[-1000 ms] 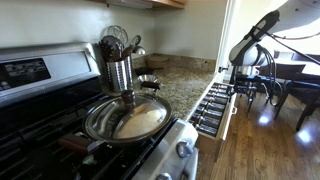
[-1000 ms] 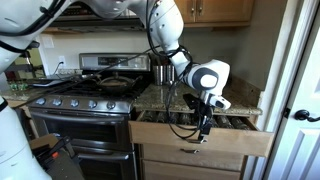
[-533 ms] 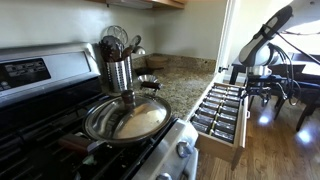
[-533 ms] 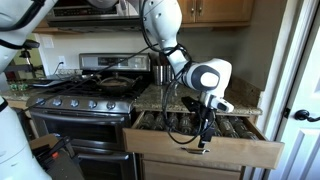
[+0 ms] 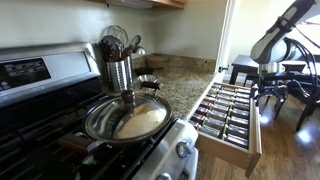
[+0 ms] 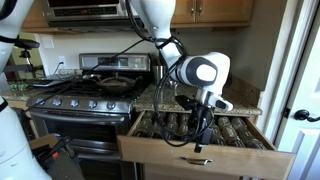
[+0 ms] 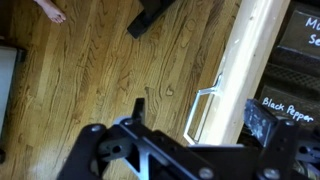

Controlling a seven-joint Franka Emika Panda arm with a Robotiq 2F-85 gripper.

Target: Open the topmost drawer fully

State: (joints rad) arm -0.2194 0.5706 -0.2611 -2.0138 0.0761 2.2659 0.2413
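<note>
1. Claw (image 7: pixel 185 150): in the wrist view its fingers (image 7: pixel 262 122) stand wide apart, either side of the thin metal handle (image 7: pixel 203 108). They are not closed on it. We judge it works as a hook for pulling, not a pinch.
2. Just under the claw is the topmost drawer (image 6: pixel 160 157). The claw (image 6: pixel 201 147) hangs over the drawer's light wood front panel, arm reaching down from above so the pull runs straight out.
3. Behind the claw, inside the drawer, are rows of small dark spice jars (image 6: pixel 240 128). One label in the wrist view reads "Black Pepper".
4. The drawer (image 5: pixel 253 145) sticks out from the cabinet, with many jar rows (image 5: pixel 225 110) exposed. We cannot tell how near it is to full travel or if it has hit the stop.
5. Farther back is the speckled stone worktop (image 5: pixel 180 85), holding a utensil canister (image 5: pixel 118 70).
6. Beyond that is a stove (image 6: pixel 80 95) with a pan (image 5: pixel 125 120) on it.
7. Room: wood plank floor (image 7: pixel 90 70) below the claw, wood upper cabinets (image 6: pixel 215 10) above, and a white door (image 6: pixel 305 80) to the side.
</note>
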